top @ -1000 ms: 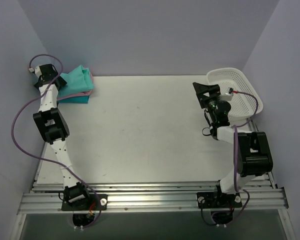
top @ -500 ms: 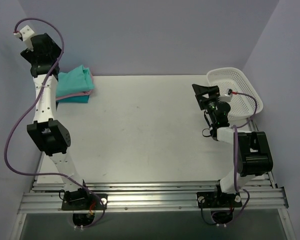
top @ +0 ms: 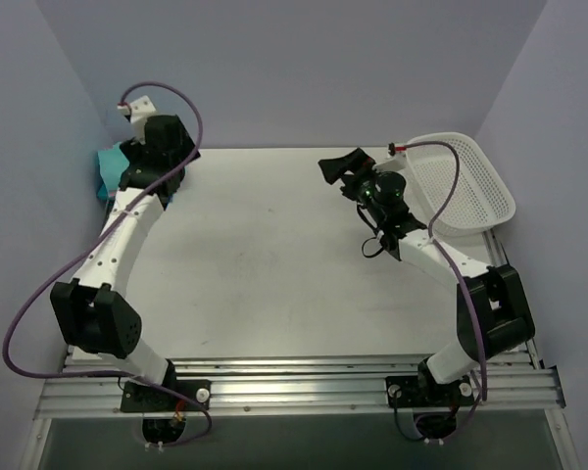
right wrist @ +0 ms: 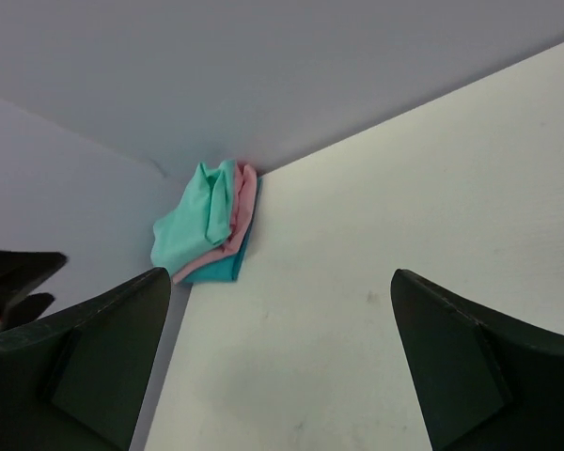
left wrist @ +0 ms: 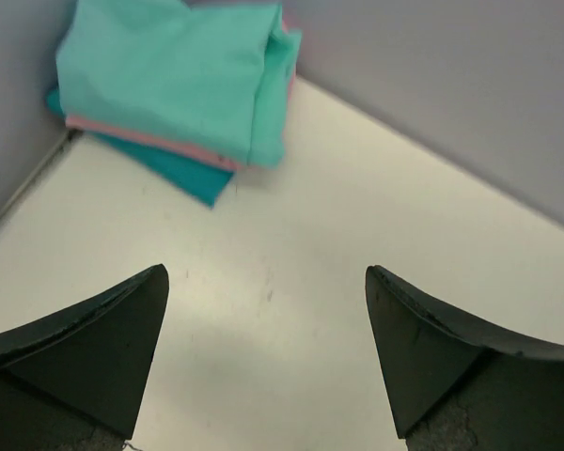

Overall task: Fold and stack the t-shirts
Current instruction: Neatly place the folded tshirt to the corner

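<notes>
At the far left corner of the table [top: 274, 255], where the two walls meet, the t-shirts [left wrist: 169, 85] lie folded in one pile. The teal-green shirt [left wrist: 160, 66] is on top. Under it the pink shirt [left wrist: 141, 138] shows only as a thin edge. At the bottom the darker teal-blue shirt [left wrist: 183, 174] sticks out a little on the near side. From above, the left arm covers most of the pile.

The left gripper [left wrist: 265, 282] hangs over the bare table near the pile. Its jaws are spread wide with nothing between them, and it does not touch the cloth. The right gripper [top: 341, 166] is well apart from the pile, over the far right part of the table, and points toward that corner. Its jaws also stand wide apart and hold nothing. Just beside the right arm, a white mesh basket [top: 470, 181] sits at the far right corner of the table.
</notes>
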`<state>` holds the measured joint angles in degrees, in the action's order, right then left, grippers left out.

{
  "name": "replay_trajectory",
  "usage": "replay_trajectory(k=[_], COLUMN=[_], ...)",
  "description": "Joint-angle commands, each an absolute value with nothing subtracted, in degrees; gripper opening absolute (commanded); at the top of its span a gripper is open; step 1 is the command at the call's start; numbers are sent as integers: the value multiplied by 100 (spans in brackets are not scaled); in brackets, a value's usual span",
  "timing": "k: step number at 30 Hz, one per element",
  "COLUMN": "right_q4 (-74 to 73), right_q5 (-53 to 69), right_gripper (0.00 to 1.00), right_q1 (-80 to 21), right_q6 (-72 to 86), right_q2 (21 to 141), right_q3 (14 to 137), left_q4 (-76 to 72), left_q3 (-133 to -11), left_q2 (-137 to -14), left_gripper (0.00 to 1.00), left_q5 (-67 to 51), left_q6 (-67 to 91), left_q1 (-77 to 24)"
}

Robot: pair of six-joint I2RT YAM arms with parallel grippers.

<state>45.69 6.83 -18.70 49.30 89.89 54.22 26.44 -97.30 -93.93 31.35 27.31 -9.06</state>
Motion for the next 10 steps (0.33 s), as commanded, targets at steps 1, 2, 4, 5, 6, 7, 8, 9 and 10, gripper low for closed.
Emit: replay_trajectory(k=[1,2,4,5,6,7,8,9,10], right_q4=[3778,3866,3579,3473,3237,3104,3094,3050,2937], right_q5=[123,71,-394,-535,-719,-1060,-1116,-1134,-1221], right_gripper=[100,100,100,100,100,100,100,100,100], right_q1=[-2363,-2460,-2838,-2987,-3136,-3468,-3611,-3752,-3979], right_q6=[3964,3877,3762,3562,3473,3411,3349,3192,3173], right_q2=[8245,8131,7885,7832,7701,7638,7568,7489,7471], right_q3=[5329,5222,5194,5220,5229,5256,5221,5247,5299], left_q4=[2813,2682,2558,2453,2426,2347,2199,2197,2180], left_q3=[-8722,-8031,-7342,-6739,-6445,-6173,-5918,-5489,-5319], left_q2=[-8380,-8141,-7342,-7078,-6788,-6272,-6032,-5786,-5392], left_gripper=[94,94,94,94,94,94,94,94,94], left_q5=[3998,4025,3868,3658,3595,3508,3420,3367,3279], left_q6=[2856,2856,2953,3066,3180,3199,3191,3243,3269], left_q1=[-1563,-1704,-1942,-1960,-1986,-2004,-2021,-2039,-2048])
